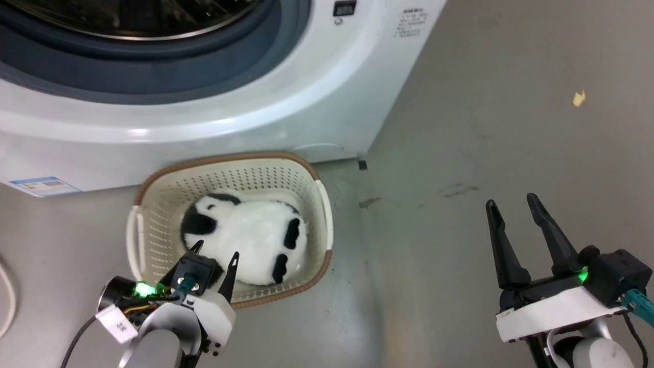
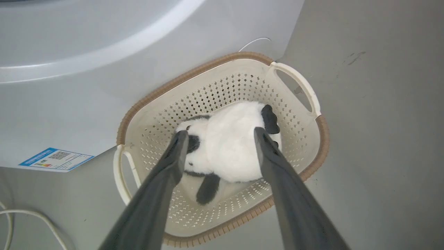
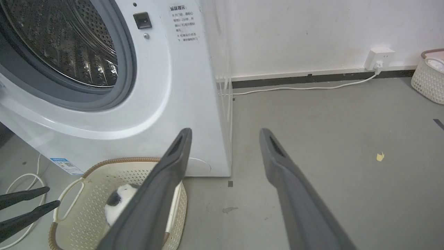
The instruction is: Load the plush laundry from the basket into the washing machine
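The plush laundry (image 1: 250,237), a fluffy white panda toy with black patches, lies inside the cream basket (image 1: 153,204) on the floor in front of the washing machine (image 1: 286,102). My left gripper (image 1: 215,251) hangs open above the basket's near side. In the left wrist view its fingers (image 2: 178,152) straddle the plush laundry (image 2: 229,146) from above, apart from it. My right gripper (image 1: 512,203) stands open over bare floor to the right, holding nothing. The washing machine (image 3: 166,97) has its steel drum (image 3: 62,41) exposed; the door is out of view.
A white cable (image 2: 38,222) lies on the floor left of the basket (image 2: 312,132). Another cream basket (image 3: 428,78) stands by the far wall near a wall socket (image 3: 380,57). A yellow scrap (image 1: 578,98) lies on the grey floor at right.
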